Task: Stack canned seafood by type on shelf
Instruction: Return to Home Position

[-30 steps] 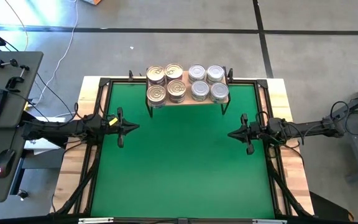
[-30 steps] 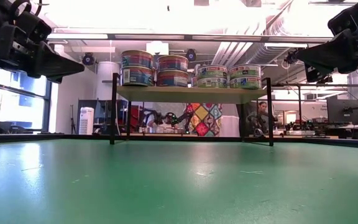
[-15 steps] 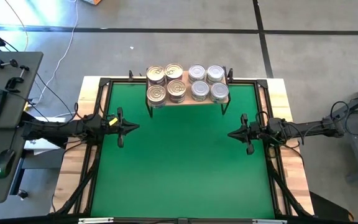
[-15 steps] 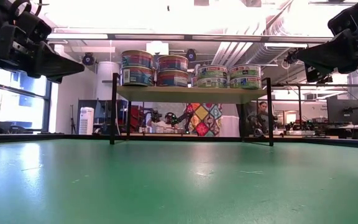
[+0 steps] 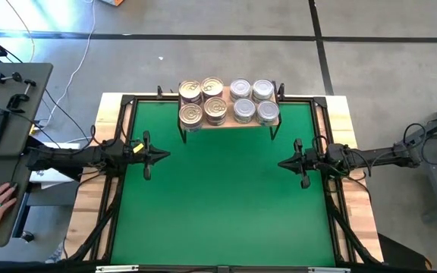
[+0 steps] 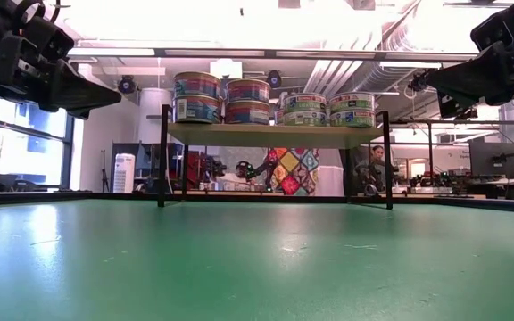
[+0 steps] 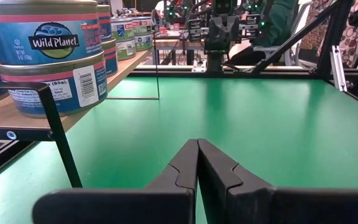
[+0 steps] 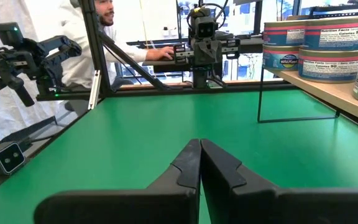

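Gold and silver tins (image 5: 190,92) stacked on the shelf (image 6: 275,135), left gripper (image 5: 165,155), right gripper (image 5: 281,162) above green table (image 5: 226,205) — fingers (image 7: 185,167) pressed together.

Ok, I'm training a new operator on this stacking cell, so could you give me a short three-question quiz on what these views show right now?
1. True or false: at least one tin lies on the green table.
2. On the shelf, which side do the gold-lidded tins stand on? A) the left arm's side B) the right arm's side C) both sides, mixed
3. Fill in: the left pincer and the right pincer hold nothing, and both are ____.

Key: 1 false, every tin in view is on the shelf; 2 A, the silver-lidded tins take the right arm's side; 3 shut.
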